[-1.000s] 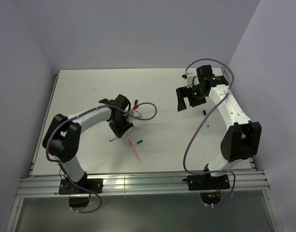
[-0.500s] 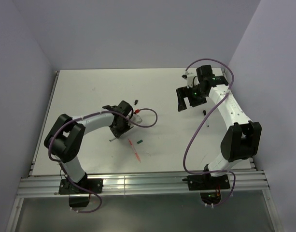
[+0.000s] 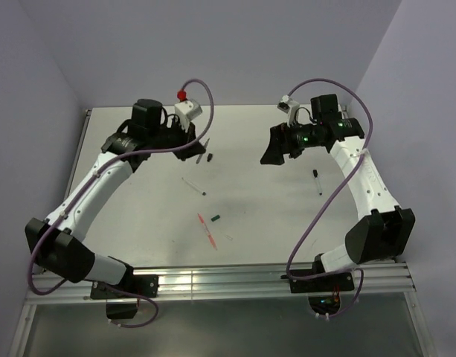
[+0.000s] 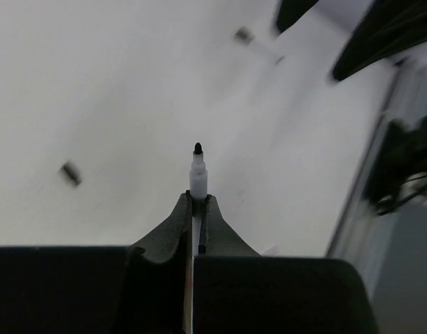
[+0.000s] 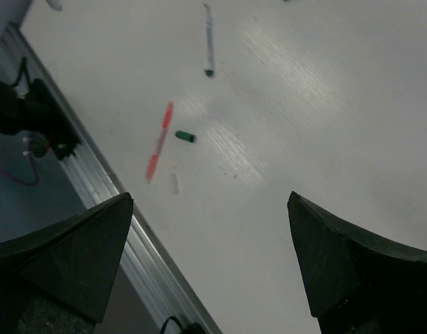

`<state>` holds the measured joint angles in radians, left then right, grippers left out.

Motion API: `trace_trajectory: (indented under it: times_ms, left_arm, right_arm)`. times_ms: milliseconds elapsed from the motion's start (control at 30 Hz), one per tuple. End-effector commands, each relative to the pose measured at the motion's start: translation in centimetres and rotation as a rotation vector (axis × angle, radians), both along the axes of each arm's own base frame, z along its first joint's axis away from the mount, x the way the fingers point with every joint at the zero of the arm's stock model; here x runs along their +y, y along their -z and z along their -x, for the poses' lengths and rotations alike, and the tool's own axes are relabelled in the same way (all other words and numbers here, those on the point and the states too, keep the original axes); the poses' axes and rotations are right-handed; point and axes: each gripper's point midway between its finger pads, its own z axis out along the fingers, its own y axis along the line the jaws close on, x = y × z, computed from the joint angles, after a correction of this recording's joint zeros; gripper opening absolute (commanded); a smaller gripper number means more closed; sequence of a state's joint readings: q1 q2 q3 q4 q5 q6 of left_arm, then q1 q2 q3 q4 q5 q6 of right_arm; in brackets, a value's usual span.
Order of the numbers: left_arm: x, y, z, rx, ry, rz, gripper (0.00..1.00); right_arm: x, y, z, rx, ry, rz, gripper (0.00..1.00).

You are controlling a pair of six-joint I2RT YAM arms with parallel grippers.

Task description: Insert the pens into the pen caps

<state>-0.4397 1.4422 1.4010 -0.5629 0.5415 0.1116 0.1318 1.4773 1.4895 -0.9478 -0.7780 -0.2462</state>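
The left end effector [image 4: 198, 202] is grasping one whitish pen [image 4: 198, 177]. Its two fingers are clenched on the barrel, and the neck and small dark tip stick out past the fingertips. In the top view this end effector [image 3: 201, 147] hangs over the far middle of the counter [image 3: 138, 193], and a small black cap [image 3: 210, 158] lies on the counter just beside it.

The right end effector [image 5: 210, 202] is released, with its two fingers spread wide and nothing between them. It is raised above the counter on the far right side [image 3: 271, 152].

A second whitish pen [image 3: 193, 185] lies flat near the middle of the counter, with its dark tip toward the near edge. Closer to the near edge lies the red pen [image 3: 207, 229]. The dark green cap [image 3: 215, 218] is just beside its far end, apart from it, and a pale clear cap [image 5: 175, 183] is near its other end.

Another thin pale stick with a dark far end [image 3: 318, 184] lies flat on the right side of the counter, beside the right arm's cable. The frames do not show whether that dark end is a cap or a tip.
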Motion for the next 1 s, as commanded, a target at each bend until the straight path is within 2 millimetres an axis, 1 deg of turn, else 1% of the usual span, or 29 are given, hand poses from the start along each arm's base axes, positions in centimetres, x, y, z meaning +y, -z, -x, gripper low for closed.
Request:
trace_trajectory:
  times_ms: [0,33,67,100,133,167,200,233,267,300,333,367,400,433,500,533,567,600,667,833,867,900,933,967]
  left_arm:
    - [-5.0,-5.2,3.7,0.174,0.193,0.328,0.0]
    - [-5.8,-7.0,2.9,0.125,0.215,0.4,0.0]
    - [-6.6,-8.4,3.2,0.164,0.253,0.486,0.0]
    - [-6.6,-8.3,3.6,0.241,0.236,0.505,0.0]
    - [-7.1,-9.4,2.8,0.198,0.243,0.559,0.0]
    - [-7.4,-9.5,2.8,0.218,0.248,0.59,0.0]
    - [-7.4,-8.9,3.3,0.297,0.248,0.619,0.0]
    - [-7.6,-9.2,3.0,0.27,0.26,0.644,0.0]
    - [-7.6,-8.6,3.1,0.287,0.258,0.649,0.0]
    - [-7.6,-8.7,3.3,0.32,0.257,0.668,0.0]
    - [-7.5,-9.2,3.2,0.29,0.27,0.692,0.0]
    - [-7.4,-8.9,3.1,0.304,0.261,0.7,0.0]
    - [-7.4,-9.4,3.1,0.309,0.27,0.723,0.0]
    - [-7.3,-9.5,3.1,0.311,0.273,0.733,0.0]
    - [-7.3,-9.6,3.1,0.337,0.265,0.754,0.0]
    - [-7.3,-10.0,3.2,0.315,0.279,0.774,0.0]
    - [-7.3,-9.6,3.4,0.332,0.28,0.785,0.0]
    - [-7.2,-10.2,3.6,0.328,0.292,0.816,0.0]
    - [-7.2,-9.9,3.6,0.337,0.287,0.832,0.0]
    - [-7.1,-10.1,4.1,0.334,0.31,0.862,0.0]
    - [-7.0,-9.9,4.3,0.338,0.314,0.87,0.0]
    - [-7.0,-10.3,4.5,0.335,0.323,0.889,0.0]
    - [-6.9,-10.3,4.5,0.339,0.321,0.894,0.0]
    - [-6.9,-10.3,4.5,0.344,0.318,0.9,0.0]
  right_arm:
    - [3.5,-5.8,1.6,-0.151,-0.146,-0.211,1.0]
    - [4.1,-6.2,1.9,-0.156,-0.164,-0.234,1.0]
    - [5.2,-6.7,2.0,-0.166,-0.177,-0.26,1.0]
    - [5.8,-6.8,2.2,-0.164,-0.187,-0.275,0.99]
    - [6.5,-7.1,2.5,-0.162,-0.206,-0.299,0.99]
    - [7.5,-7.6,2.8,-0.167,-0.221,-0.334,0.99]
    - [7.9,-7.8,2.9,-0.159,-0.224,-0.351,0.99]
    - [8.3,-7.5,3.2,-0.135,-0.215,-0.361,0.98]
    - [9.1,-7.8,3.5,-0.151,-0.235,-0.372,0.98]
    - [9.5,-7.6,3.7,-0.139,-0.238,-0.378,0.98]
    - [9.9,-7.0,3.8,-0.119,-0.239,-0.38,0.98]
    - [10.4,-6.9,3.9,-0.11,-0.237,-0.391,0.97]
    - [10.9,-6.7,4.3,-0.098,-0.249,-0.399,0.97]
    - [11.1,-6.1,4.3,-0.08,-0.244,-0.4,0.96]
    - [11.7,-5.9,4.3,-0.063,-0.244,-0.417,0.94]
    - [11.9,-5.9,4.3,-0.055,-0.245,-0.419,0.93]
    - [12.1,-5.6,4.1,-0.036,-0.243,-0.42,0.92]
    - [12.2,-5.5,4.1,-0.033,-0.243,-0.422,0.9]
    - [12.5,-5.8,4.0,-0.018,-0.244,-0.439,0.88]
    - [13.1,-6.9,3.9,-0.002,-0.245,-0.492,0.86]
    - [13.1,-7.0,3.9,0.001,-0.249,-0.501,0.85]
    - [13.2,-7.0,3.9,0.011,-0.249,-0.511,0.83]
    - [13.4,-7.1,4.0,0.026,-0.252,-0.527,0.82]
    - [13.5,-7.0,4.0,0.037,-0.255,-0.533,0.77]
